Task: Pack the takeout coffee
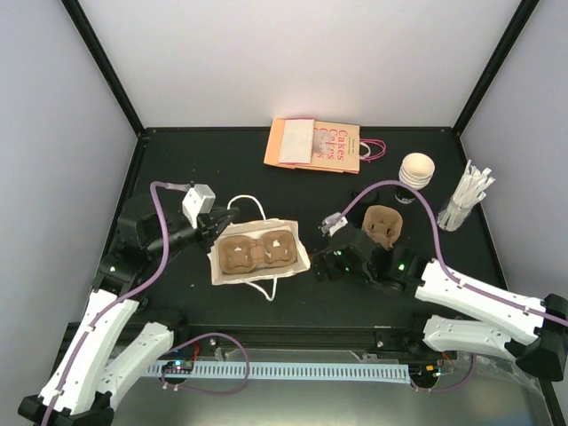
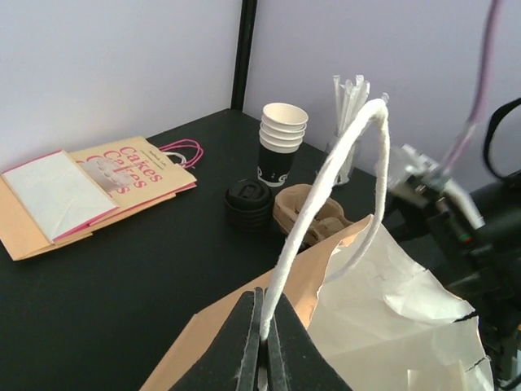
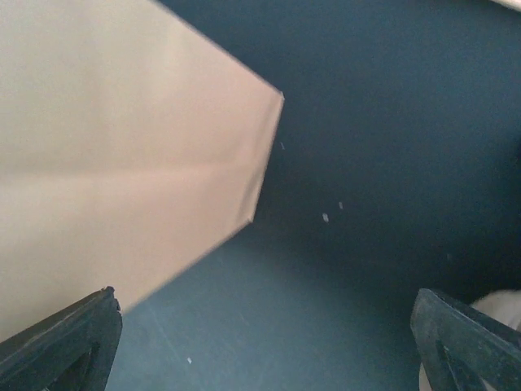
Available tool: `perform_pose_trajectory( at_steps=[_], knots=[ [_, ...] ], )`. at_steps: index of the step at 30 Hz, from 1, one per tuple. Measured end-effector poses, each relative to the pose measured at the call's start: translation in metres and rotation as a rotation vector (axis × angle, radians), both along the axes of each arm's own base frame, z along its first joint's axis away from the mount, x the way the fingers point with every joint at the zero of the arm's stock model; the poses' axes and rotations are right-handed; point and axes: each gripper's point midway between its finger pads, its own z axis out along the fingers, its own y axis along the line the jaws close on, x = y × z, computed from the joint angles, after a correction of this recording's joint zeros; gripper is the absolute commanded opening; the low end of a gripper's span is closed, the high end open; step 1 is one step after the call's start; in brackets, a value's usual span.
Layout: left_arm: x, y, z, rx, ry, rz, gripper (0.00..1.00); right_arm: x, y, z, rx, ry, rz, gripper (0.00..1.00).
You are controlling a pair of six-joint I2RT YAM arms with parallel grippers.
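Observation:
A brown paper bag (image 1: 304,257) stands open mid-table with a brown pulp cup carrier (image 1: 259,252) inside it. My left gripper (image 1: 218,222) (image 2: 262,300) is shut on the bag's white rope handle (image 2: 330,175), holding it up at the bag's left rim. My right gripper (image 1: 326,258) (image 3: 264,346) is open, well above the table beside the bag's right side (image 3: 122,155), with nothing between its fingers. The takeout coffee cups (image 1: 416,174) (image 2: 282,145), black outside and cream inside, stand stacked at the back right. A short stack of black lids (image 2: 249,204) sits in front of them.
A stack of spare pulp carriers (image 1: 383,225) (image 2: 305,213) lies next to the cups. White wrapped straws (image 1: 468,197) (image 2: 348,106) stand in a holder at the far right. Flat "Cakes" bags (image 1: 315,144) (image 2: 89,183) lie at the back. A black frame borders the table.

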Motion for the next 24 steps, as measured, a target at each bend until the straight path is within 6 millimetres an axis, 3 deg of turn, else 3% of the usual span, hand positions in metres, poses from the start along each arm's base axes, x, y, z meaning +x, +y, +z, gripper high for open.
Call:
perform_pose_trajectory(
  at_steps=[5,9,16,24],
  knots=[
    [-0.011,-0.001,-0.003,-0.014,0.020,-0.024,0.02,-0.006,-0.020,-0.044,-0.069,0.073,-0.078,1.00],
    [-0.022,-0.003,-0.005,-0.033,0.035,-0.064,0.02,-0.006,-0.029,-0.059,-0.089,0.095,-0.126,1.00],
    [-0.046,-0.010,-0.015,-0.073,0.077,-0.155,0.02,-0.010,-0.017,-0.072,-0.065,0.138,-0.097,1.00],
    [-0.072,-0.015,-0.023,-0.111,0.110,-0.235,0.02,-0.025,-0.008,-0.121,-0.036,0.252,-0.077,0.98]
  ],
)
